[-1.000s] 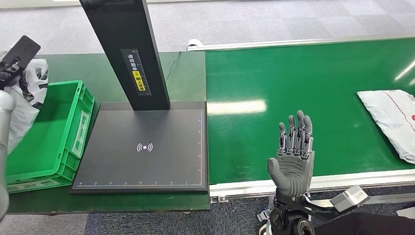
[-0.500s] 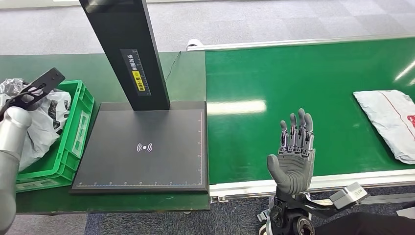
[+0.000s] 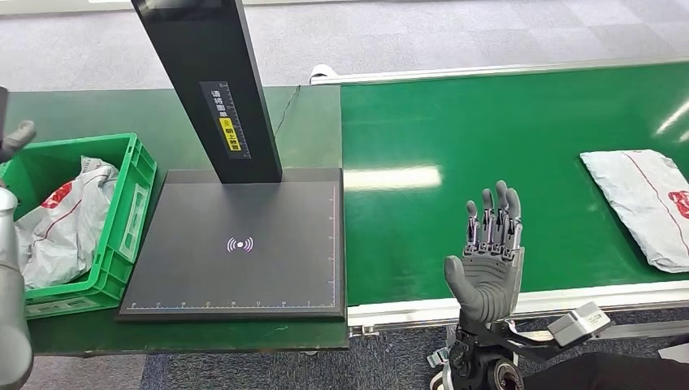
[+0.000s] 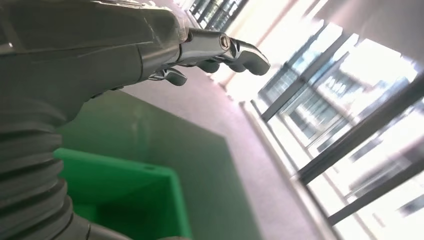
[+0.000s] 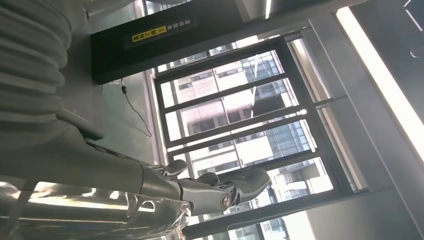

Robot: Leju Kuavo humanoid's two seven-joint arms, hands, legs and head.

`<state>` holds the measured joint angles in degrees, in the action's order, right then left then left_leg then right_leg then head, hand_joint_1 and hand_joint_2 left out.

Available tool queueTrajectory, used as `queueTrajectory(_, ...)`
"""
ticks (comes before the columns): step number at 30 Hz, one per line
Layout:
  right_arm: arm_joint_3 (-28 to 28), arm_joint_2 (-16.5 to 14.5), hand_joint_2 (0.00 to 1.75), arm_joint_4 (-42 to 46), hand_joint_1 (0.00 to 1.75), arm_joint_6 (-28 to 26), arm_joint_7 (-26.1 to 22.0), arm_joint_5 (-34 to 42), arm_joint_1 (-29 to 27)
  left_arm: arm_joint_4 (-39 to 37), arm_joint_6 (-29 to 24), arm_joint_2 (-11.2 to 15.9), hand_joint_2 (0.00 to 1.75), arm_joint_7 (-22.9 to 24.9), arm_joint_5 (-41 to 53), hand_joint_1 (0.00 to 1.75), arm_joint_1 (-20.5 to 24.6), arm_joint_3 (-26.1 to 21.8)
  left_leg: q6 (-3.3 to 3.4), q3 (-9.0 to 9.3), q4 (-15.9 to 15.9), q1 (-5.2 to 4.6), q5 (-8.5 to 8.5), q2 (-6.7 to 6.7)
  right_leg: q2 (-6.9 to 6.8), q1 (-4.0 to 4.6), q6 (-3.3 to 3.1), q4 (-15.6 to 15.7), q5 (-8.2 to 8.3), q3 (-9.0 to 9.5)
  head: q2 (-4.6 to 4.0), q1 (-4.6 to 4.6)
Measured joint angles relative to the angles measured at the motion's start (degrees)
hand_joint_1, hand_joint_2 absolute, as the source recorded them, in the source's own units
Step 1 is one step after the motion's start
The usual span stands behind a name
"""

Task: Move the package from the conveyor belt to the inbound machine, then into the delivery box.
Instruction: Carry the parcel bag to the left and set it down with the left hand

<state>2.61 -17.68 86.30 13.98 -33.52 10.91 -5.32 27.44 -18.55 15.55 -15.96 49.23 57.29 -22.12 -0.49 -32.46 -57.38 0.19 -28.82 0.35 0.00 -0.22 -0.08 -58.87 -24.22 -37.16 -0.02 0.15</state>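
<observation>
A white package (image 3: 61,223) with red print lies inside the green delivery box (image 3: 134,207) at the left. My left hand (image 3: 16,138) hovers above the box's far left corner, at the picture's edge; the left wrist view shows this hand (image 4: 212,47) with fingers stretched out and nothing in it, above the box (image 4: 130,185). My right hand (image 3: 490,252) is raised over the conveyor belt's (image 3: 487,122) near edge, upright, fingers pointing up and close together and empty. A second white package (image 3: 642,203) lies on the belt at the far right.
The inbound machine's black plate (image 3: 236,244) sits between the box and the belt, with its tall black post (image 3: 215,81) rising at the back. The belt's metal rail (image 3: 569,296) runs along the near side. A dark green table (image 3: 97,110) carries the box and the machine.
My left hand has let go of the package, which now lies in the green box, and the arm has drawn back to the left. The belt's package has shifted slightly left.
</observation>
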Motion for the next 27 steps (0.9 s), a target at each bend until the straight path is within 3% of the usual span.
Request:
queueTrajectory(4,-0.33,0.00,0.00,-0.29,0.00,-1.29,0.08,-0.20,0.01,6.59,-2.54,-0.60,1.75,-7.57,-11.48,0.00,-3.15,-2.15,0.00,0.02,0.00,-0.01,0.00,0.00,0.00,-0.01,0.00,0.01,0.00,0.02,0.00,0.01)
queueTrajectory(5,-0.39,0.00,0.00,-0.38,0.00,-1.82,0.10,-0.46,0.00,9.19,-2.30,-0.98,1.75,-9.61,-15.68,0.00,-4.84,-1.96,0.00,0.04,0.00,-0.03,-0.01,0.00,0.00,-0.03,0.00,0.02,0.00,0.03,0.00,0.01)
queueTrajectory(9,-0.77,0.00,1.75,-0.81,0.00,-4.32,0.18,-3.70,-0.05,23.17,-0.51,-5.27,1.75,-15.36,-29.91,0.00,-17.32,1.61,0.03,0.16,0.01,-0.17,-0.11,0.02,0.02,-0.18,0.08,0.04,-0.07,0.10,0.00,-0.02)
queueTrajectory(13,-1.95,0.01,1.75,-2.21,0.00,-6.67,1.00,-9.41,0.02,39.88,-0.36,-14.21,1.75,-21.18,-34.99,0.00,-37.34,12.01,0.23,0.26,0.01,-0.28,-0.32,0.06,0.05,-0.28,0.31,0.11,-0.25,0.23,0.00,0.02)
queueTrajectory(17,-2.93,0.00,1.75,-6.15,0.00,-7.18,1.63,-11.61,0.45,49.08,0.82,-20.62,1.75,-20.70,-36.47,0.00,-51.17,25.73,0.43,0.23,0.01,-0.29,-0.52,0.02,0.03,-0.33,0.44,0.20,-0.33,0.30,-0.01,0.01)
queueTrajectory(22,-4.37,0.01,1.75,-10.99,0.00,-7.05,1.67,-13.86,0.71,54.35,2.60,-24.11,1.75,-17.44,-33.17,0.00,-61.53,37.33,0.43,0.16,0.02,-0.25,-0.61,-0.02,0.03,-0.30,0.52,0.21,-0.39,0.31,-0.01,0.00)
queueTrajectory(27,-4.96,0.14,1.75,-14.79,0.00,-5.99,1.72,-15.29,0.58,59.66,5.62,-24.65,1.75,-15.53,-31.81,0.00,-68.09,40.11,0.37,0.21,0.02,-0.15,-0.62,-0.02,0.02,-0.18,0.43,0.19,-0.45,0.30,-0.01,-0.01)
